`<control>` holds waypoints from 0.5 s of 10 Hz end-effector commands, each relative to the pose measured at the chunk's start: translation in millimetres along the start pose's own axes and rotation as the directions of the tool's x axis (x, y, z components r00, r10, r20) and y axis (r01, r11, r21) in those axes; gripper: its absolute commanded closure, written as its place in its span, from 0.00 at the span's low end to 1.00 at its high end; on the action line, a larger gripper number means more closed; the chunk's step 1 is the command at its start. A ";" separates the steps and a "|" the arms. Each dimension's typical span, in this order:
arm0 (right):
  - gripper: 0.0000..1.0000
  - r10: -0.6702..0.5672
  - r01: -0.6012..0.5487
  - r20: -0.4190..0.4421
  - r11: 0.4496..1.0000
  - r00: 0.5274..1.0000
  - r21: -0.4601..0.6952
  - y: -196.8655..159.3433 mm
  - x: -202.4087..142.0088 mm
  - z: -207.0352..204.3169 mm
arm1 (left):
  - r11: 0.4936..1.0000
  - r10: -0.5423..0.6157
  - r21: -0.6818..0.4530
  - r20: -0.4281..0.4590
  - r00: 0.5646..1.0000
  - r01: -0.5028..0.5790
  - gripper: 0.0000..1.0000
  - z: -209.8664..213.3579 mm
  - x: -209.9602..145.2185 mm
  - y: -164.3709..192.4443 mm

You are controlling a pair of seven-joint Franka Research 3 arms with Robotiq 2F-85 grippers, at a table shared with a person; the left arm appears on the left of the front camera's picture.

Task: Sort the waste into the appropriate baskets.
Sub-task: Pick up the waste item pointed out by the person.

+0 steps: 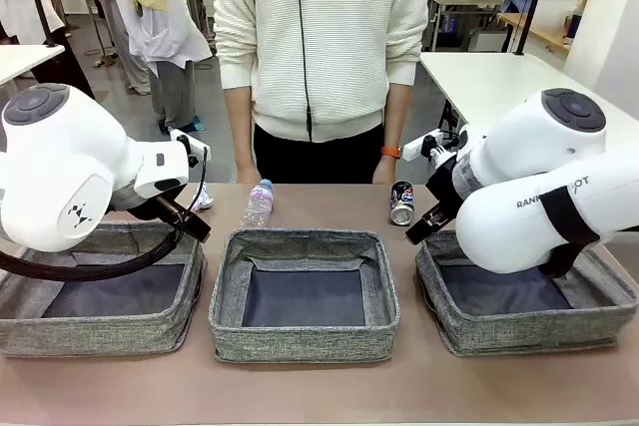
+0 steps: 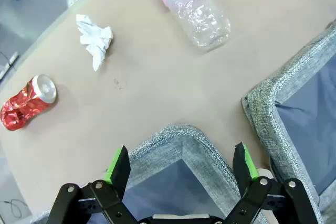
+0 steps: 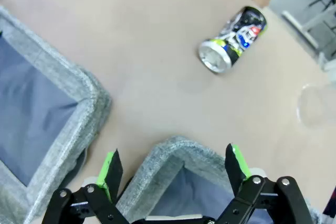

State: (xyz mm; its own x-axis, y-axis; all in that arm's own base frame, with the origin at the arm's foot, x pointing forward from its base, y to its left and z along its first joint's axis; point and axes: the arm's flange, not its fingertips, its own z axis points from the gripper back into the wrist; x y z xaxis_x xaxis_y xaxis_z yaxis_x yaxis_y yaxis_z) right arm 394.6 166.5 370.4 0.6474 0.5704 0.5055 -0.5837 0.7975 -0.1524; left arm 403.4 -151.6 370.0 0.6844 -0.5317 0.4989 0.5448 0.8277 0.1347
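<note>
A: State of the left hand [image 2: 181, 157]?
B: Wide open, holding nothing. It hangs over the far corner of the left basket [image 1: 100, 324]. In the left wrist view that grey rim sits right btwn the green fingers.
A: Waste near it?
B: All on the bench [image 1: 319, 396], beyond the baskets. From that hand, the crushed red can [image 2: 27, 103] is at 10 o'clock, on its side. The crumpled white paper [image 2: 94, 39] is at 11. The clear bottle [image 2: 194, 9] w/ pink label and blue cap is at 12, lying down. In the front view it's at 11 o'clock of the middle basket [image 1: 300, 341].
A: And the right hand [image 3: 172, 158]?
B: Also wide, also holding nothing, over the far rim of the right basket [image 1: 529, 331]. The dark can [image 3: 233, 39] is at 1 o'clock from it, on its side, top end toward the wrist cam. The clear cup [image 3: 315, 106] is at 2 o'clock, faint, by the frame edge. Upright or not, can't tell.
A: Baskets' layout?
B: Three in a row along the near side, small gaps btwn them.
A: Anyone there?
B: A person [image 1: 319, 37] in a white knit top stands at the far side, both hands low at the bench edge. One hand is near the dark can, at its 11 o'clock.
</note>
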 end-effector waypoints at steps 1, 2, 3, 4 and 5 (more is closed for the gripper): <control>0.00 0.000 0.000 0.000 1.000 1.000 0.000 0.0 0.1 0.0 | 1.000 0.000 0.000 0.000 1.000 0.000 0.00 0.0 0.0 0.0; 0.00 0.000 0.000 0.000 1.000 1.000 0.000 0.0 0.1 0.0 | 1.000 0.000 0.000 0.000 1.000 0.000 0.00 0.0 0.0 0.0; 0.00 0.000 0.000 0.000 1.000 1.000 0.000 0.0 0.1 0.0 | 1.000 0.000 0.000 0.000 1.000 0.000 0.00 0.0 0.0 0.0; 0.00 0.000 0.000 0.000 1.000 1.000 0.000 0.0 0.1 0.0 | 1.000 0.000 0.000 0.000 1.000 0.000 0.00 0.0 0.0 0.0; 0.00 0.000 0.000 0.000 1.000 1.000 0.000 0.0 0.1 0.0 | 1.000 0.000 0.000 0.000 1.000 0.000 0.00 0.0 0.0 0.0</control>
State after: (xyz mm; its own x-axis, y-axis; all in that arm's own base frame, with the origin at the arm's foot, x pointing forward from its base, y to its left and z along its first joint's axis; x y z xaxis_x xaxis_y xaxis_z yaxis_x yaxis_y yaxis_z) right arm 394.5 166.5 370.4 0.6471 0.5709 0.5053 -0.5840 0.7973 -0.1528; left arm 403.4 -151.5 370.0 0.6846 -0.5313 0.4990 0.5445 0.8279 0.1345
